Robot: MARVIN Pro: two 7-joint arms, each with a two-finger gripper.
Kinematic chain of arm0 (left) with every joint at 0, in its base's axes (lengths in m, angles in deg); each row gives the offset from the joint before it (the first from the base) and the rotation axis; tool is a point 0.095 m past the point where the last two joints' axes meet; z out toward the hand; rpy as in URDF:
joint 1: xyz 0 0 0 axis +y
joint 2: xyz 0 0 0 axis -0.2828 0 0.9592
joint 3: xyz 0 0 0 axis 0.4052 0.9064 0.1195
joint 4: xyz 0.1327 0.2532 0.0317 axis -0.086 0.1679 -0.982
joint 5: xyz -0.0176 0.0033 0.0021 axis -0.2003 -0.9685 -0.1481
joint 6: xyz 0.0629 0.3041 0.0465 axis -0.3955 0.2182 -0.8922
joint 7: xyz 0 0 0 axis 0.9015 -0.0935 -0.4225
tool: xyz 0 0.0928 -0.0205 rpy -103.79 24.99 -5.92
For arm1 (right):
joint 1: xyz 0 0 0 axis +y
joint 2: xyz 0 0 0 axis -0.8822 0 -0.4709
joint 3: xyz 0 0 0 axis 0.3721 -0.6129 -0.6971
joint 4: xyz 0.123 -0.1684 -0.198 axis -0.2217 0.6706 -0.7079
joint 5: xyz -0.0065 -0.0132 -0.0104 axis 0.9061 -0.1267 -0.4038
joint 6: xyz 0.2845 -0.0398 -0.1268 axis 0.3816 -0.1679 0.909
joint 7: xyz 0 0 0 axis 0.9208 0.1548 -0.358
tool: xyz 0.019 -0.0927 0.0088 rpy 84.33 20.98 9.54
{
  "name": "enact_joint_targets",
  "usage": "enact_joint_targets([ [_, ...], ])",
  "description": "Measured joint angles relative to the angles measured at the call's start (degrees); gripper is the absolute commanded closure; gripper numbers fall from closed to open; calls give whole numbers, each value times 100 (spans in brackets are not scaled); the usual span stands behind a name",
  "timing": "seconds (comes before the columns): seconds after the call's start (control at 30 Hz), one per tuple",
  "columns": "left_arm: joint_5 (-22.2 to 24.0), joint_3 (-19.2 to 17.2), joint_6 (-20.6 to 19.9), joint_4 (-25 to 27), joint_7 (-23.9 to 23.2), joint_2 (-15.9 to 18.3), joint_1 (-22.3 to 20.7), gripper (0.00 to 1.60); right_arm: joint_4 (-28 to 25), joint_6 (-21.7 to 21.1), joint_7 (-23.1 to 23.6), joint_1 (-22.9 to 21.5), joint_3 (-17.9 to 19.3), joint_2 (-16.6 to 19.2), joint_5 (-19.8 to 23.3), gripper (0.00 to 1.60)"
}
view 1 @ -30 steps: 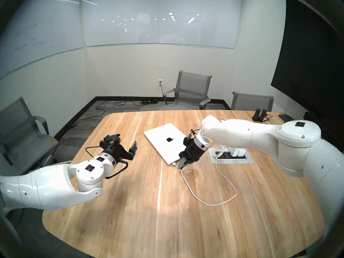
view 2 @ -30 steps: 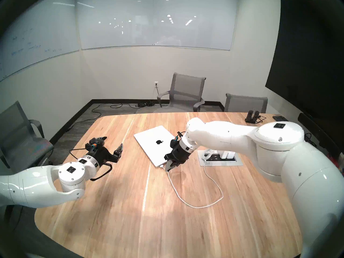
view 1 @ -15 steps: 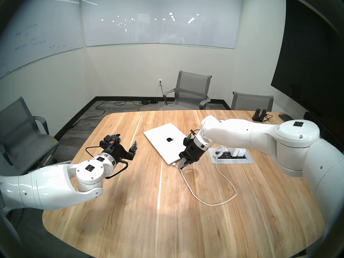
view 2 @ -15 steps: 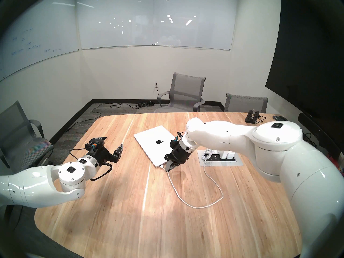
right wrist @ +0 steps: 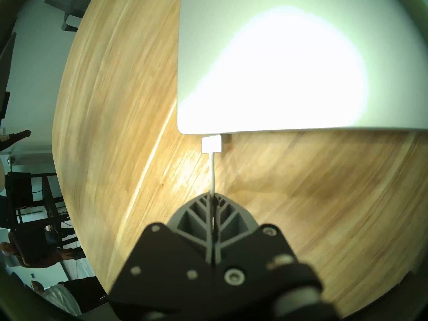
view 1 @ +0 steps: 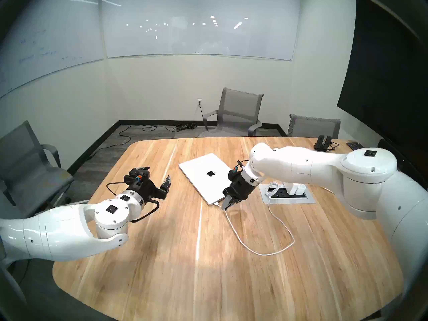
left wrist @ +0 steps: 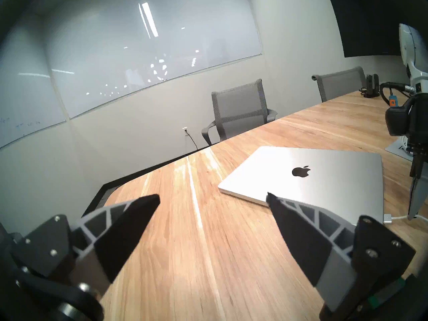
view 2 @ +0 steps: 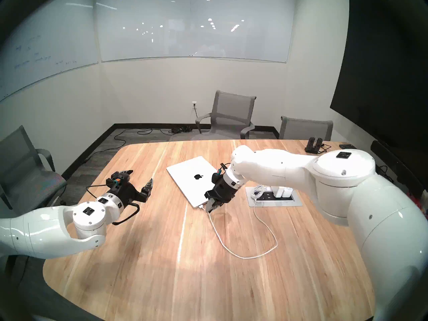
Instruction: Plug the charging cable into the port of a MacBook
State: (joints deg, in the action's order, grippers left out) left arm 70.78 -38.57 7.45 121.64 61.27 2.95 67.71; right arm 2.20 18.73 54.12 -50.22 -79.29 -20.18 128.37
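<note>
Even overhead light; MacBook (right wrist: 278, 70) lid glare, wrist view; fisheye edges dark.

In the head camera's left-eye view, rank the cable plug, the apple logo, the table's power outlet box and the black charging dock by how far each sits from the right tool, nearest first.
1. Cable plug: just left of the right tool, at the laptop's near corner.
2. Apple logo: up and left, on the lid.
3. Power outlet box: to the right, sunk into the table.
4. Black charging dock: at the far right edge.
</note>
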Motion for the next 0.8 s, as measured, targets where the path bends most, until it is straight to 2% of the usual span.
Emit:
enact_joint_targets([
  [0.8, 0, 0, 0, 0, 0, 0, 0, 0, 264, -12, 307, 0, -114, -158, -108, 160],
])
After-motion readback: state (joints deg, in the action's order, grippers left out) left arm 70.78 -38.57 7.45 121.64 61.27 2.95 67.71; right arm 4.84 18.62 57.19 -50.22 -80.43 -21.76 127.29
